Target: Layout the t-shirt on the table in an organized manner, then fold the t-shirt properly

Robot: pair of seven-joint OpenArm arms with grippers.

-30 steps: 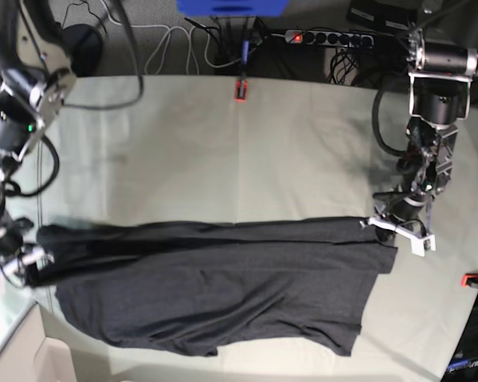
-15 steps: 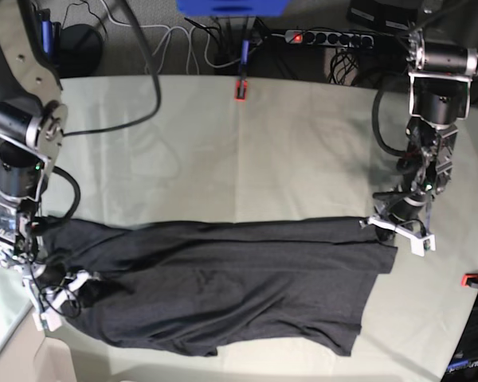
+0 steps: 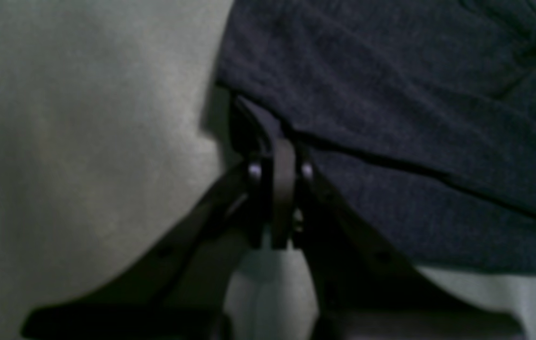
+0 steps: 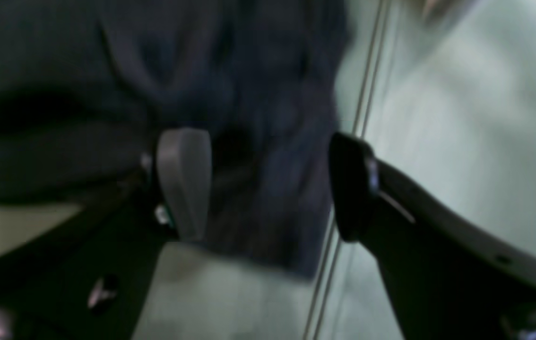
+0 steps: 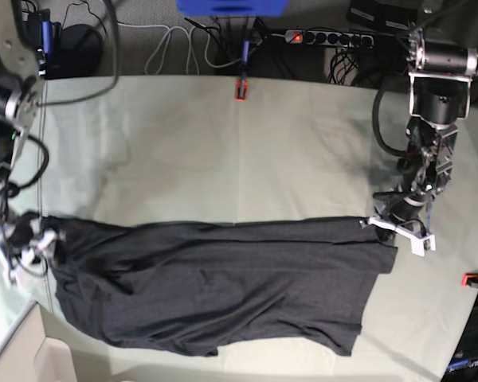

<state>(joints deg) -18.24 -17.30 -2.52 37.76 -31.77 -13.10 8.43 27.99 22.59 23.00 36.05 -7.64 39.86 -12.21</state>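
Left hand [image 5: 392, 225]: right of centre in the base view, at the upper right corner of the t-shirt [image 5: 215, 282]. In the left wrist view the left hand [image 3: 280, 160] has its fingers pressed together on a fold of the dark cloth at the shirt's edge; closed and gripping the t-shirt.

Right hand [image 5: 33, 247]: left edge of the base view, at the shirt's upper left corner. In the right wrist view the right hand [image 4: 268, 184] stands wide open, a pale grey fingertip [image 4: 184, 182] on the left and a black one on the right, with dark cloth lying in the gap between them. Nothing is clamped; whether either finger touches the cloth is lost in blur.

T-shirt: dark charcoal, spread lengthwise across the lower half of the base view on the desk [image 5: 247, 151], upper edge nearly straight, lower edge uneven with a notch near bottom centre.

Desk: pale grey-green cover, a red-orange clamp [image 5: 240, 89] at the top centre edge.

Hard to make out: both wrist views are soft; the right wrist view is smeared. The right arm is partly cut off at the frame's left edge.
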